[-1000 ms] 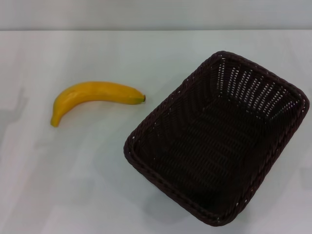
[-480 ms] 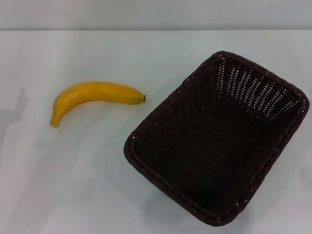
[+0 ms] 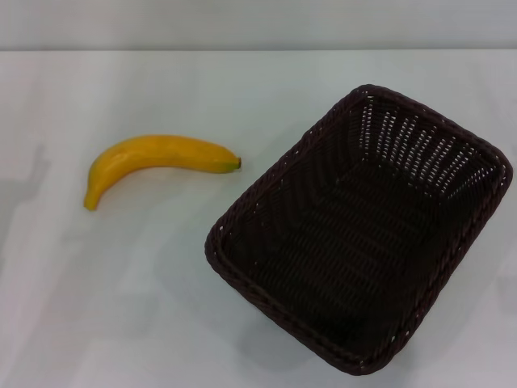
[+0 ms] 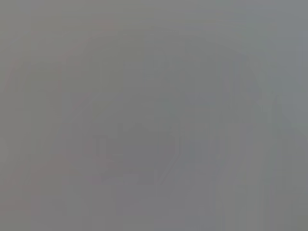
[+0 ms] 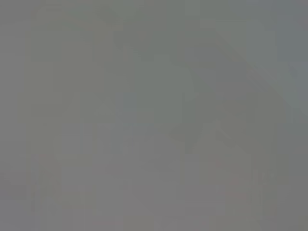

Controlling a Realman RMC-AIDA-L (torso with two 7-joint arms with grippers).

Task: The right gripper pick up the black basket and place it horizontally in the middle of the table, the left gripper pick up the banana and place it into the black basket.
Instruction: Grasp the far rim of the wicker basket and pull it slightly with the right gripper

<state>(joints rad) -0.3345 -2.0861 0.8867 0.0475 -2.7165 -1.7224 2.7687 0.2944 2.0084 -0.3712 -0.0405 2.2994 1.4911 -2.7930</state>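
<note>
On the left the banana (image 3: 153, 159) lies flat on the white tabletop (image 3: 161, 307), exactly where it was a second ago. To its right the black basket (image 3: 359, 230) sits skewed, unmoved too. Neither gripper shows, so their fingers can't be judged.

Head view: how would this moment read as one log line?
banana: on table, left | black basket: empty, angled, right | grippers: not in view
</note>
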